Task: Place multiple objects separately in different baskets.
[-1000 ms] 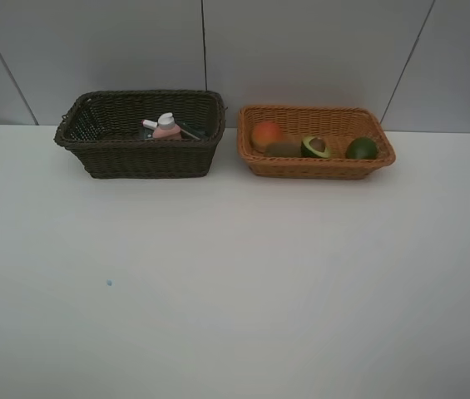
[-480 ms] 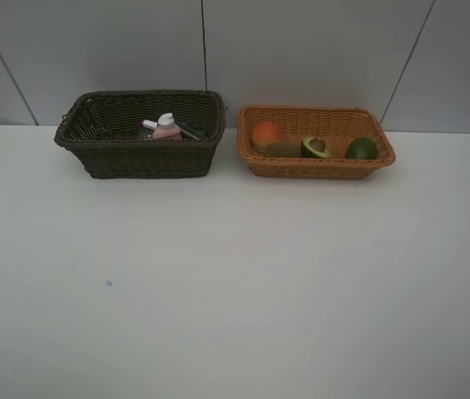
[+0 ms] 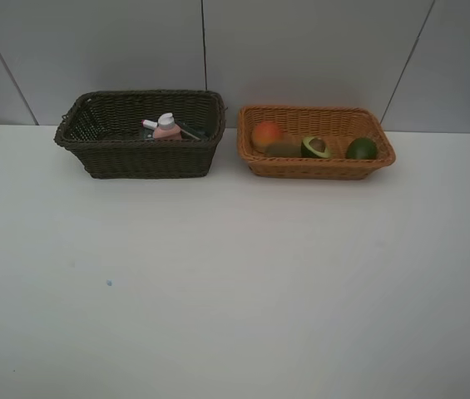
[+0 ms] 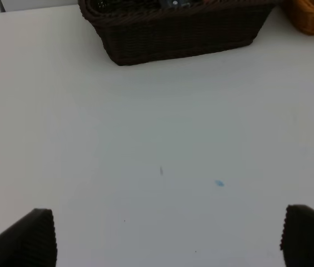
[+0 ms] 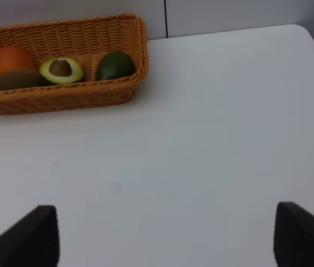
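The dark brown basket stands at the back left and holds a pink white-capped bottle and a white-pink marker; its other contents are hidden by the wall. To its right, the light tan basket holds an orange-red peach, a brown kiwi, a halved avocado and a whole green avocado. Neither arm shows in the high view. My left gripper is open over bare table in front of the dark basket. My right gripper is open, well short of the tan basket.
The white table spreads wide in front of both baskets, with a small blue speck on its left part. A grey panelled wall rises right behind the baskets.
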You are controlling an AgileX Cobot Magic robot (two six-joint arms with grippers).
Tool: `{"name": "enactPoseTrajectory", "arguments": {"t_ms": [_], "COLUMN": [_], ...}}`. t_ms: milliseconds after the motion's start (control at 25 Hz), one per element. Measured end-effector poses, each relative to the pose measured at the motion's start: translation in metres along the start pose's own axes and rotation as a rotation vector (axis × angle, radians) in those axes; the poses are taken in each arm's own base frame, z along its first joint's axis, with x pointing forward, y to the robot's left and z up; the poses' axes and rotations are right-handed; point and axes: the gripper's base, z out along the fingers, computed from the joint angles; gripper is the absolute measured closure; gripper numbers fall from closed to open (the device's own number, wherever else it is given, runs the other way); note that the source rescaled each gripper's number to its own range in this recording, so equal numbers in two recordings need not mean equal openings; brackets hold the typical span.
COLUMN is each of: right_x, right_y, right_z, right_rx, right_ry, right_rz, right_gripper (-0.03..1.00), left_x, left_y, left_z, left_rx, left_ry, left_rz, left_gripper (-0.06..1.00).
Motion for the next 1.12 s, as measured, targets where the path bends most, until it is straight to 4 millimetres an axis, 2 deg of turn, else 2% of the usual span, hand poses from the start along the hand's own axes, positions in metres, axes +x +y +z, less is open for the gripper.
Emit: {"name": "enactPoseTrajectory", "arguments": {"t_ms": [1120], "right_x": [-0.0003], "right_y": [0.0001], "right_z": [0.0000], "right_rx": [-0.001], "right_ry": [-0.004], "right_rz": [0.000], "right_gripper": [0.01], "left_x": [0.0000], "left_y": [-0.0002], "left_z": [0.0000], "left_rx": [0.003], "left_ry": [0.000], "left_rz": [-0.001], "left_gripper": [-0.06]}}
